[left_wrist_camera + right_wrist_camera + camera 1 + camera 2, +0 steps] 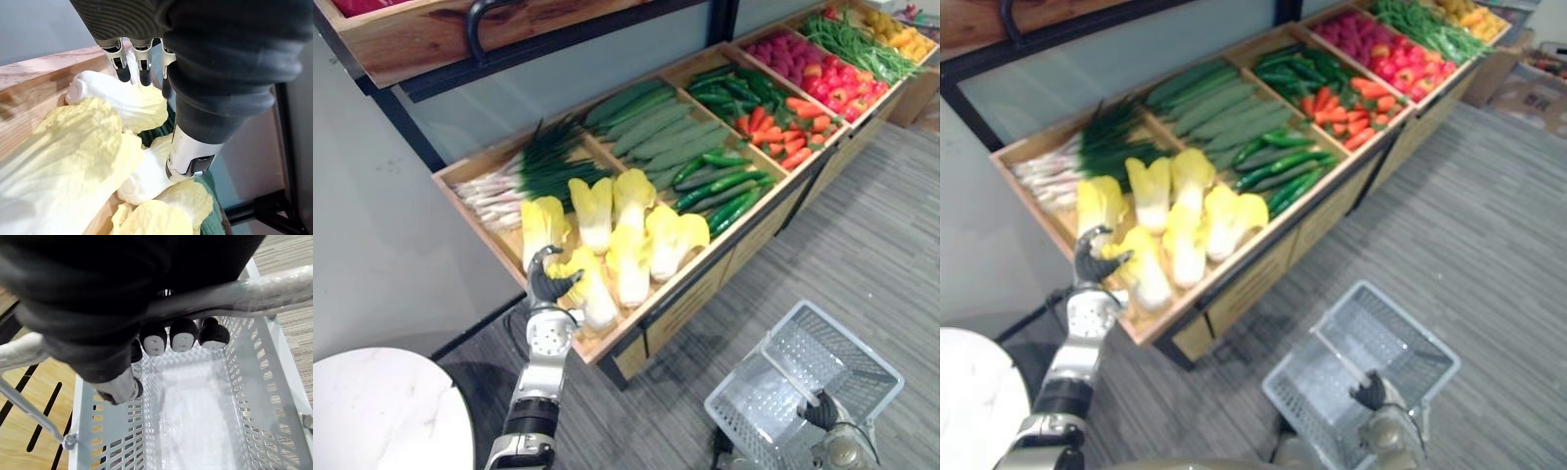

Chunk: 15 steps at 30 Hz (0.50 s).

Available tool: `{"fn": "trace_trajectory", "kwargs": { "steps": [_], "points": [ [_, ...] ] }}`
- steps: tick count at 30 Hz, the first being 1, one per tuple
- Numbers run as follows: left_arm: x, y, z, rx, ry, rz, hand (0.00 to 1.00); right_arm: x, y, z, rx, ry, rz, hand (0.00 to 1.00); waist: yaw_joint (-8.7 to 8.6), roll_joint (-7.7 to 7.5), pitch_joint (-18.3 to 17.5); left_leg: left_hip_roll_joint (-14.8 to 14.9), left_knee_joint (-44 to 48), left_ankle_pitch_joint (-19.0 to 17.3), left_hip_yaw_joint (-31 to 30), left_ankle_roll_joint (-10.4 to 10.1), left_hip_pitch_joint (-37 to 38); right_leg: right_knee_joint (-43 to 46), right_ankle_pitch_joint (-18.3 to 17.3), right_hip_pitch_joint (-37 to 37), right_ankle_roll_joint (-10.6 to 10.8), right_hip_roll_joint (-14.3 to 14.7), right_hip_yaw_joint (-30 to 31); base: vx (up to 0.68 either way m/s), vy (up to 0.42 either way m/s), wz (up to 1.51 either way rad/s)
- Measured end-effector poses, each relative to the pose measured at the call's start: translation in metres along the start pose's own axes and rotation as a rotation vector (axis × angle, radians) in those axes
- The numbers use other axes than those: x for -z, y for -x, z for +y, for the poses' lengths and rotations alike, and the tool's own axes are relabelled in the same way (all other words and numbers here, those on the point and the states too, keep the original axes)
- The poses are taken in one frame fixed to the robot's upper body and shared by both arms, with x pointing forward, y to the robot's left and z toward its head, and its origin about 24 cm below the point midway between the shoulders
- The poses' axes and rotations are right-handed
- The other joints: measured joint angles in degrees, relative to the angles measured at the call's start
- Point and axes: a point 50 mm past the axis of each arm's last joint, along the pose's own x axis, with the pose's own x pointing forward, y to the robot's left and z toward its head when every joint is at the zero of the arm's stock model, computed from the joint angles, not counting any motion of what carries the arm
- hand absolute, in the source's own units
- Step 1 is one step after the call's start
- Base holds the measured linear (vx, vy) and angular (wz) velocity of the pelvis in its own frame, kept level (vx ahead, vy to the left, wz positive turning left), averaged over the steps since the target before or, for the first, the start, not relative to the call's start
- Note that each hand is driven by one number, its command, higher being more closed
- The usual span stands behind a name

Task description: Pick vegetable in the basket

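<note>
At the near corner of the wooden stand (705,284), the left hand (548,282) reaches over the pile of yellow cabbages (631,250). Its fingers (120,63) are loosely open, with the dark tips just on one cabbage (122,100) at its white end and the thumb (188,156) set apart. That cabbage lies in its box with the others, next to the green onions (524,166). Down by the floor (881,225), the right hand (820,411) is curled tight round the handle (274,291) of the white basket (852,338), well apart from the stand.

My right hand (112,303) has its fingers (182,335) curled round the basket handle (274,286). I see the grey mesh basket (254,396) past them.
</note>
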Motion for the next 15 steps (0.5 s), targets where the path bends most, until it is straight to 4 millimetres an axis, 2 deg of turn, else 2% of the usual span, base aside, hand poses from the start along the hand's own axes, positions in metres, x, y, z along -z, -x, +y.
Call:
{"fn": "trace_trajectory", "kwargs": {
  "steps": [8,15],
  "points": [
    [0.018,0.005,-0.008,0.012,0.039,0.110,0.00,-0.002,0.001,0.006,-0.010,-0.014,0.006,1.00,-0.01,-0.25,0.04,-0.05,0.06,0.00,0.01,0.00,-0.52,0.00,0.00,-0.58,0.00,-0.06,0.01,-0.01,-0.026,0.00],
    [0.020,0.006,-0.016,-0.017,0.150,0.173,0.00,-0.002,0.002,0.008,-0.013,-0.019,0.010,1.00,-0.06,-0.41,0.01,-0.12,0.04,-0.01,0.03,0.00,-0.47,-0.01,0.00,-0.54,-0.01,-0.12,0.02,0.00,-0.013,0.00]
  ]
}}
